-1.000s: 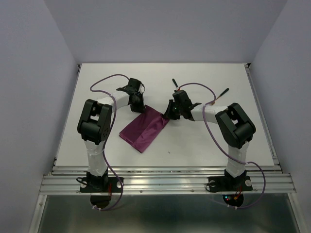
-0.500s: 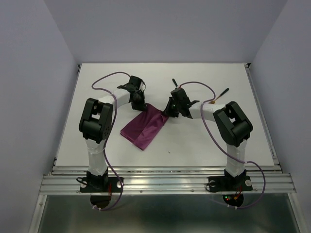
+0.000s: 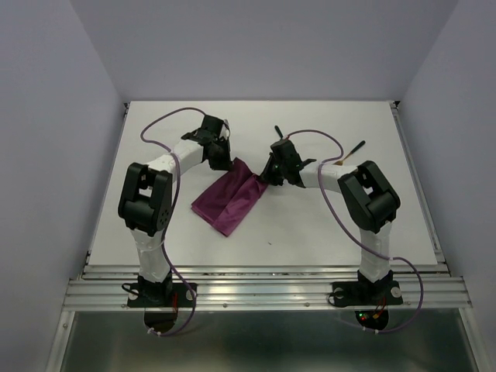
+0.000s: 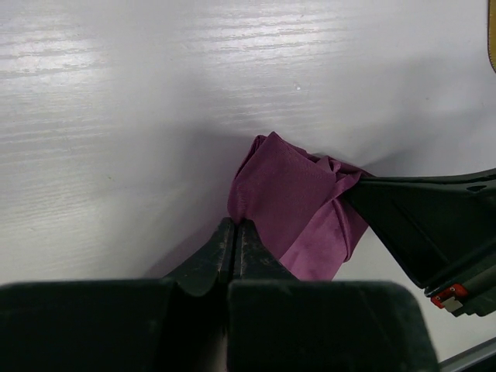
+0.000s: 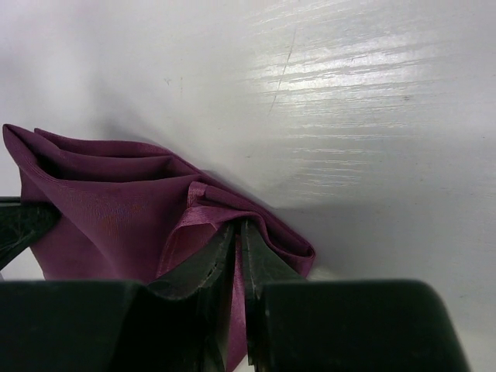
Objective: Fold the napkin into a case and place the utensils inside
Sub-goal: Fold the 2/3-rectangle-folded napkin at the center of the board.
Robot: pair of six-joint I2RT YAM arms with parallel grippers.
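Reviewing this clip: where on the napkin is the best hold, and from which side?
Probably its two far corners, pinched from above, one gripper each. The napkin is thin, limp cloth lying mostly flat, so only a bunched edge gives a pinch any purchase. The left gripper and right gripper are shut on those corners now.

The bunched napkin (image 3: 227, 200) blocks the middle of the desk (image 3: 325, 240), with the left claw (image 3: 222, 160) and right claw (image 3: 267, 177) pinching its far end. One utensil (image 3: 277, 131) lies behind the right claw, and a second utensil (image 3: 354, 148) lies toward the right edge. The near edge and far corners are open.
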